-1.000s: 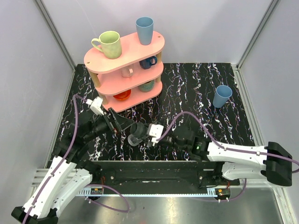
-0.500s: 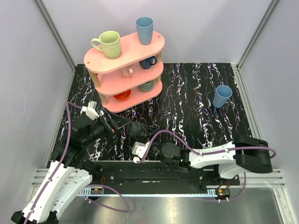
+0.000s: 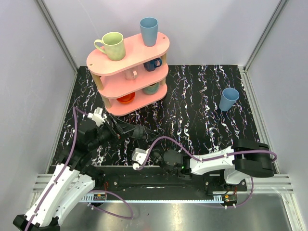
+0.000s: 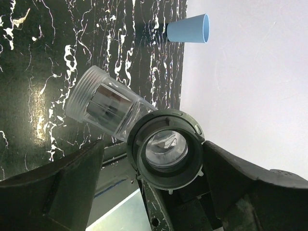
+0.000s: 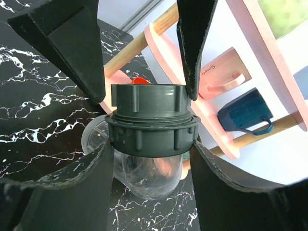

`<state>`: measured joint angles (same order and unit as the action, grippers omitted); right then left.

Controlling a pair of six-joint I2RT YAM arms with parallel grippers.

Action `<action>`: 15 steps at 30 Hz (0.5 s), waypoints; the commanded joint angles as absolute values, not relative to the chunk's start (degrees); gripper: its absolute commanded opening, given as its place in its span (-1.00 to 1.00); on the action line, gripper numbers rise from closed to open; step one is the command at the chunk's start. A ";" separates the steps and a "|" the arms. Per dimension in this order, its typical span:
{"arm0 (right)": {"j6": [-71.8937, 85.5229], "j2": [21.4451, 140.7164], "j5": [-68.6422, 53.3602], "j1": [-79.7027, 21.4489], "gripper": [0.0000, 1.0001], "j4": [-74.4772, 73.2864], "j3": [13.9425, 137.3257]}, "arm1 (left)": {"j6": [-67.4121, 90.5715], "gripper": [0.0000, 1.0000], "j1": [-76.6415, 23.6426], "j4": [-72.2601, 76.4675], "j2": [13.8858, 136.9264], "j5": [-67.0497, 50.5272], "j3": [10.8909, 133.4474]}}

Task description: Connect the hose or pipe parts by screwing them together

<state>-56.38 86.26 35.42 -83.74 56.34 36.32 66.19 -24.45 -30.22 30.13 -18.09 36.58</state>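
The pipe parts hang joined just above the black marbled table [image 3: 202, 96], left of middle: a dark round collar [image 4: 166, 149] on a grey-translucent fitting [image 4: 103, 103] with a threaded rim. From the right wrist they show as a dark ribbed collar [image 5: 151, 137] over a clear bulb [image 5: 154, 175]. My right gripper [image 5: 151, 147] is shut on that ribbed collar from below. My left gripper [image 4: 154, 187] is open and straddles the collar's upper end; one finger [image 4: 250, 192] lies against it, and a gap stays at the other finger [image 4: 53, 187]. In the top view both grippers meet at the parts [image 3: 139, 132].
A pink three-tier shelf [image 3: 130, 72] with mugs stands at the back left, close behind the parts. A blue cup [image 3: 228, 98] sits at the right of the table. Purple cables [image 3: 192, 149] loop over both arms. The metal rail [image 3: 154, 175] runs along the near edge.
My right arm has swung from the right of the parts to the near edge, its wrist now below them. The left jaws have narrowed a little.
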 commanded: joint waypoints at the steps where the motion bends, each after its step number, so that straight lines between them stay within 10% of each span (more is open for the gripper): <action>1: -55.46 85.52 36.48 -84.29 -1.00 61.79 38.58 | 67.24 0.65 -24.26 -27.16 30.76 -20.39 35.95; 15: -34.83 78.41 24.04 -78.94 -1.00 43.54 39.64 | 57.51 -1.00 -24.26 -8.63 29.79 -29.95 26.12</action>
